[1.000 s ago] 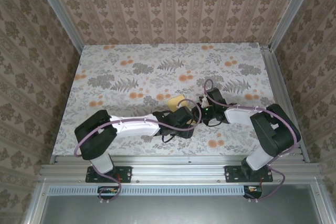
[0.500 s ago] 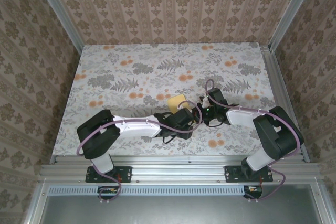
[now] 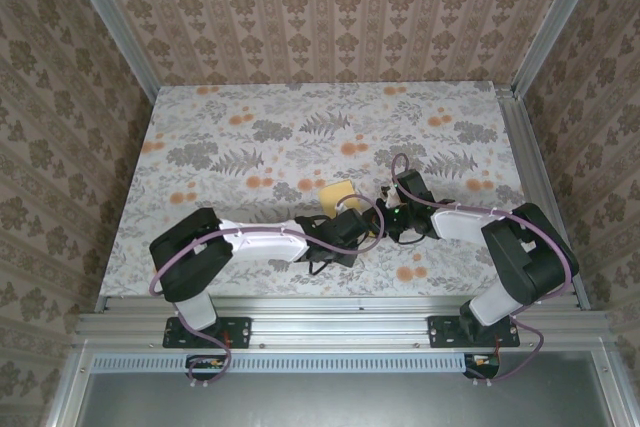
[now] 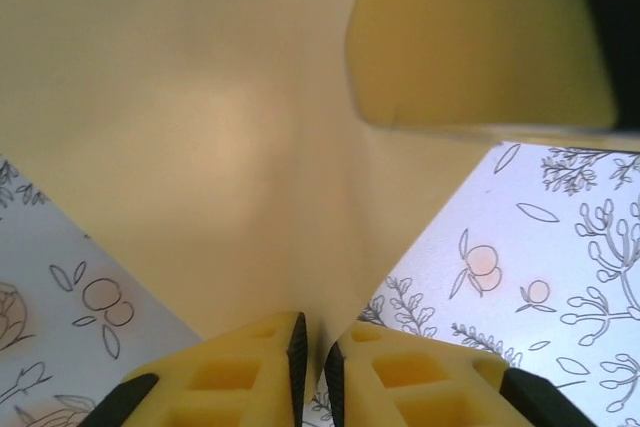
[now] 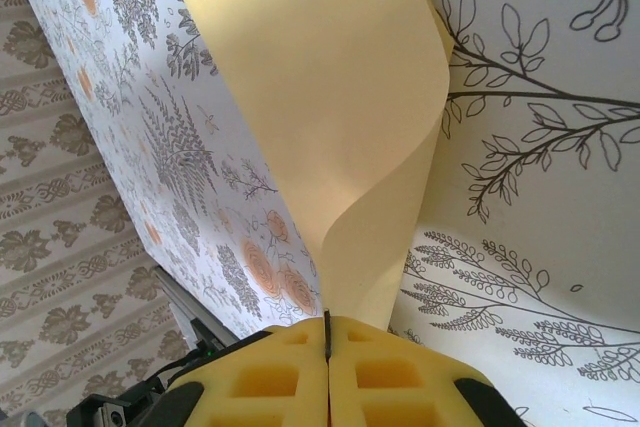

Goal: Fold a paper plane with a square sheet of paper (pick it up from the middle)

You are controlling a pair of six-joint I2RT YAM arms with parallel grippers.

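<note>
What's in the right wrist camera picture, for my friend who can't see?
The right gripper, shut, pinches the edge of a pale-yellow sheet of paper that curls away from it. Underneath lies a tablecloth printed with leaves and orange flowers.

We see soft, even light from above in the top view: the desk (image 3: 250,137) is pale and bright, with only faint shadows close under the arms (image 3: 260,242). In the left wrist view, the square sheet of paper (image 4: 200,147) lies so close that it blurs into a warm haze, while the desk print at right is crisp. In the right wrist view the sheet's curl shades gently, and the right side looks bent.
</note>
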